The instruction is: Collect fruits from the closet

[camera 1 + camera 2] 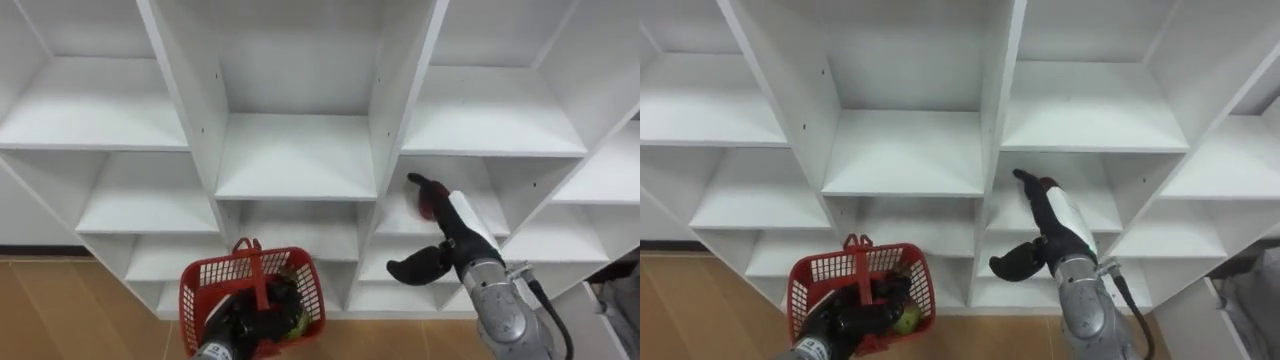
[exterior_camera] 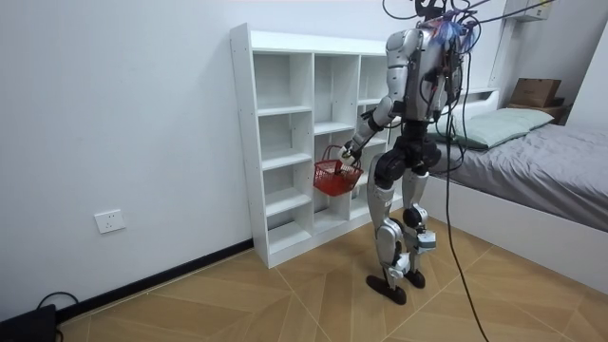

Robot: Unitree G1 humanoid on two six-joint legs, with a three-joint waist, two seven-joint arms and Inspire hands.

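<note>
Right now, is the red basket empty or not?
Not empty: a yellow-green fruit lies inside the red basket, which the left hand holds.

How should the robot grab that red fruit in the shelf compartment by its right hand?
Probably round the curved sides of the red fruit, entering from the open front of the compartment: boards close it off beside and above. The open right hand is at it.

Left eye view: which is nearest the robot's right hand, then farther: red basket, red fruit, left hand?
From the right hand:
1. red fruit, on the shelf at its fingers.
2. red basket, lower left.
3. left hand, bottom, holding the basket.
</note>
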